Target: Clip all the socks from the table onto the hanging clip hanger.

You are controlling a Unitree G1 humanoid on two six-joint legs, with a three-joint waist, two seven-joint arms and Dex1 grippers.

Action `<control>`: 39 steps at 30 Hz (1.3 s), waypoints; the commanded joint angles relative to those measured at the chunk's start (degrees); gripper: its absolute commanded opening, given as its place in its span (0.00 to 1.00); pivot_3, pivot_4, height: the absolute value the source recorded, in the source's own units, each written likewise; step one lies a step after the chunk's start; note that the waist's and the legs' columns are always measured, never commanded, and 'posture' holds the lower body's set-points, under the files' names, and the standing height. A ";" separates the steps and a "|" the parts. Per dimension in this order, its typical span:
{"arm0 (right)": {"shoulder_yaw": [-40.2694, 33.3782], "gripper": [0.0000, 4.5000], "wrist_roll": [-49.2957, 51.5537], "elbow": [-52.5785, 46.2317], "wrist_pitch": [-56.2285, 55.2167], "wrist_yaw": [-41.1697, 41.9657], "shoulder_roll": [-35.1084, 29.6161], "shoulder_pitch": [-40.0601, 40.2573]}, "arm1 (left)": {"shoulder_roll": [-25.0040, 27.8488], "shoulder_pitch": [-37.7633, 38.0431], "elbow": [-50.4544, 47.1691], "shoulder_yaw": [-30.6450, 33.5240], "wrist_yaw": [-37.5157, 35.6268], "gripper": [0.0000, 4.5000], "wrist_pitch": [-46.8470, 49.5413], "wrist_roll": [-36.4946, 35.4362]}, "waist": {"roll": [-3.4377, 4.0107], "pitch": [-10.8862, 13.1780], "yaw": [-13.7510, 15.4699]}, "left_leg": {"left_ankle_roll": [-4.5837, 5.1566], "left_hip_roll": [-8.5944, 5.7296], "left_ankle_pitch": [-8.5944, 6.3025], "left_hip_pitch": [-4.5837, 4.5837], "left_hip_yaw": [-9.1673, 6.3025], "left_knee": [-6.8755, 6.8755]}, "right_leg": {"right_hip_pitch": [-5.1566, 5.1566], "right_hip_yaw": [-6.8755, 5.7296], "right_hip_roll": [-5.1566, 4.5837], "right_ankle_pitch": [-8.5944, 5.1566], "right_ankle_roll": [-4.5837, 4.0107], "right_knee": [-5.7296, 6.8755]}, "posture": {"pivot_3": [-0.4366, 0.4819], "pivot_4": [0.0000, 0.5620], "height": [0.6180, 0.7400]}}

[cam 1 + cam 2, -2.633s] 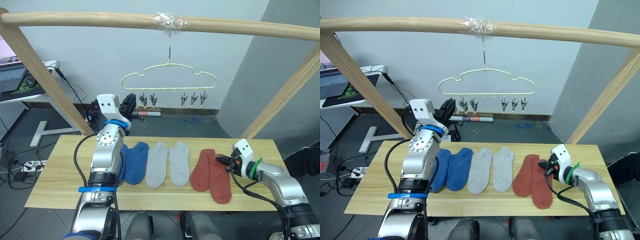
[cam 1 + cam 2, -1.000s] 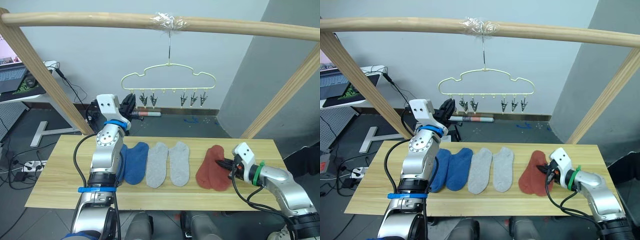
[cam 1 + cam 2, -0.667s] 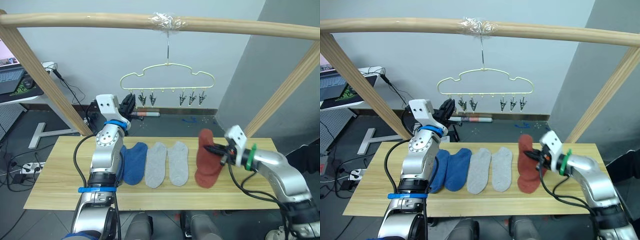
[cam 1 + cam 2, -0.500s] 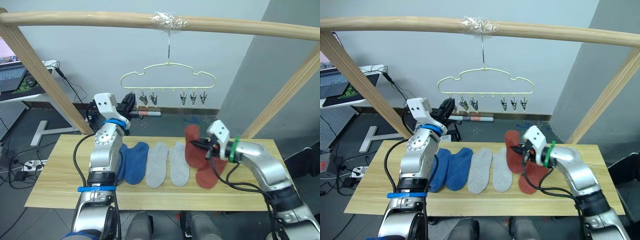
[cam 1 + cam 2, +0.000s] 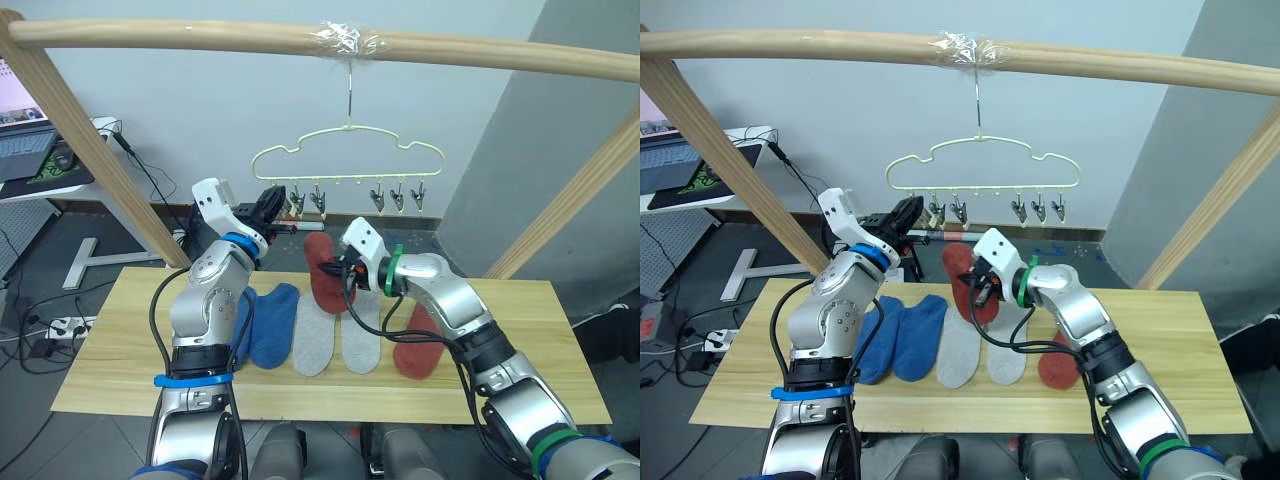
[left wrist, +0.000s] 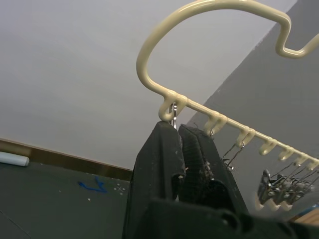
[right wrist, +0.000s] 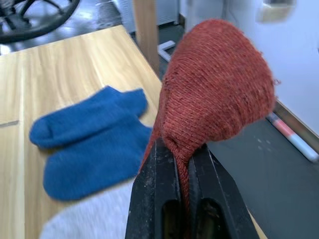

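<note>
- Right hand (image 5: pixel 981 283): clenched on a rust red sock (image 5: pixel 962 278), pinching a fold of it between the two black fingers (image 7: pixel 164 169); raised above the worktop (image 5: pixel 120 350), in the middle of the head view.
- Rust red sock, held: hangs clear of the worktop, rounded end at 12 o'clock from the hand, just below the clip row.
- Left hand (image 5: pixel 272 205): fingers (image 6: pixel 159 154) pressed together at the leftmost dark clip (image 6: pixel 173 112) of the clip hanger (image 5: pixel 348 150); whether they pinch the clip cannot be told.
- Clip hanger: pale yellow-green wire, hooked on the wooden pole (image 5: pixel 200 38) at 12 o'clock from both hands; further clips (image 5: pixel 398 195) hang along its lower bar.
- Blue socks (image 5: pixel 262 322): pair flat on the worktop, at 7 o'clock from the right hand.
- Grey socks (image 5: pixel 335 335): pair flat, at 6 o'clock from the right hand, beside the blue pair.
- Second rust red sock (image 5: pixel 418 345): flat on the worktop, at 4 o'clock from the right hand, partly behind the arm.
</note>
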 commanded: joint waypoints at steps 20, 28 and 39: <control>-5.28 0.01 3.95 3.68 -0.03 2.05 7.11 -6.06 | 4.59 4.27 -11.46 4.12 -5.94 0.00 14.25 -14.13 | 0.05 0.03 1.21 | 0.00 0.00 0.00 -0.07 -0.11 -0.01 | -0.10 0.00 -0.06 0.02 -0.03 0.01 | 0.56 0.32 1.00; -5.59 0.01 6.37 -1.21 2.36 5.31 4.99 -4.59 | 10.32 3.96 -10.49 6.07 -9.83 0.00 20.11 -19.95 | 0.06 0.04 1.21 | 0.00 0.02 0.00 -0.07 -0.13 -0.02 | -0.15 0.00 -0.02 0.01 -0.03 0.05 | 0.56 0.32 1.00; -4.71 0.01 7.01 -2.89 2.72 5.20 5.16 -4.39 | 10.07 3.20 -10.06 6.30 -8.58 0.00 20.78 -21.60 | 0.09 0.11 1.21 | 0.00 0.02 0.00 -0.09 -0.12 -0.03 | -0.18 0.02 -0.03 0.01 -0.03 0.03 | 0.55 0.34 1.00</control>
